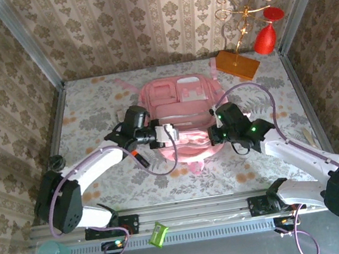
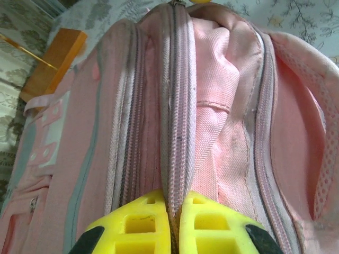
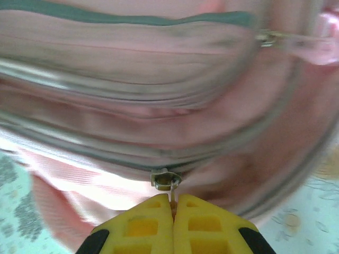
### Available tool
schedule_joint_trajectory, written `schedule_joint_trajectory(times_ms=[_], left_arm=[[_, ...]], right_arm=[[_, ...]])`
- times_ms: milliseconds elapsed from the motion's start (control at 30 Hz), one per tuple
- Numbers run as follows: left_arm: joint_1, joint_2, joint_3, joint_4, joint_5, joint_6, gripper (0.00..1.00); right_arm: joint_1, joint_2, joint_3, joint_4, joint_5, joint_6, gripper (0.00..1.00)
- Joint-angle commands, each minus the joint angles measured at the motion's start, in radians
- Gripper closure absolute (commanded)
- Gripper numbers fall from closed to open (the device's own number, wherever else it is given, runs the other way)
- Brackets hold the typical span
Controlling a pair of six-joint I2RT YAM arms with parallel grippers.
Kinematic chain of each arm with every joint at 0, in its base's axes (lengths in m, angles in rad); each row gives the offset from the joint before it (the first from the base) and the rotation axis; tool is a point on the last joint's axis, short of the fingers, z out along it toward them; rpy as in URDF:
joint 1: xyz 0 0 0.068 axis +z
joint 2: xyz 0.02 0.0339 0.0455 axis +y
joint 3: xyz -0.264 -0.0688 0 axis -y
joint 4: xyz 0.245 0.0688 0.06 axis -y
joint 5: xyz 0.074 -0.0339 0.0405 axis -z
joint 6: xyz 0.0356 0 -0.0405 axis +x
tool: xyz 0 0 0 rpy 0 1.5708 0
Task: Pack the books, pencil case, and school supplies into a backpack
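Left wrist: left claw (image 2: pixel 174 222) pinches backpack (image 2: pixel 222 106) ahead (right claw (image 3: pixel 173 225) pinches zipper pull (image 3: pixel 167 180)).

The walls (image 1: pixel 141 17) on three sides carry beige wallpaper with a brown ornament pattern in vertical stripes. Grey metal posts (image 1: pixel 28 44) run up in the two back corners. The tabletop (image 1: pixel 86 116) is covered with a pale cloth, printed with grey leaves and small orange flowers. Along its near edge lies a silver metal rail (image 1: pixel 194 212). In the back right corner stands an orange flat base (image 1: pixel 236 64) with a thin golden wire stand (image 1: pixel 239 16) on it, and one red goblet hangs from the wire. The light is soft and even, without hard shadows.
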Motion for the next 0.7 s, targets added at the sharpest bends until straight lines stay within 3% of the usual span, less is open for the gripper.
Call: schedule_joint_trajectory(times_ms=[0,100,200,267,333,400,533,667], left_arm=[[0.116,-0.055,-0.026,0.067,0.02,-0.019,1.0],[0.168,-0.023,-0.005,0.007,-0.02,-0.016,0.97],[0.159,-0.001,0.027,-0.072,-0.031,-0.028,0.61],[0.106,-0.025,0.003,-0.036,-0.02,-0.068,0.43],[0.065,-0.065,-0.03,0.024,0.003,-0.117,0.33],[0.002,-0.088,-0.037,0.053,-0.018,-0.165,0.31],[-0.13,-0.064,0.005,0.023,-0.147,-0.146,0.36],[-0.19,-0.003,0.07,-0.033,-0.174,-0.1,0.42]], right_arm=[[-0.065,0.014,0.025,-0.133,0.202,-0.008,1.0],[-0.08,0.021,0.007,0.004,0.076,-0.033,1.0],[-0.061,0.019,-0.013,0.162,-0.149,-0.045,1.0],[-0.041,0.021,-0.022,0.24,-0.254,-0.037,1.0],[-0.025,0.029,-0.019,0.278,-0.322,-0.027,1.0],[-0.012,0.033,-0.018,0.304,-0.364,-0.026,1.0],[0.014,0.033,-0.03,0.356,-0.426,-0.037,1.0],[0.024,0.037,-0.03,0.376,-0.448,-0.039,1.0]])
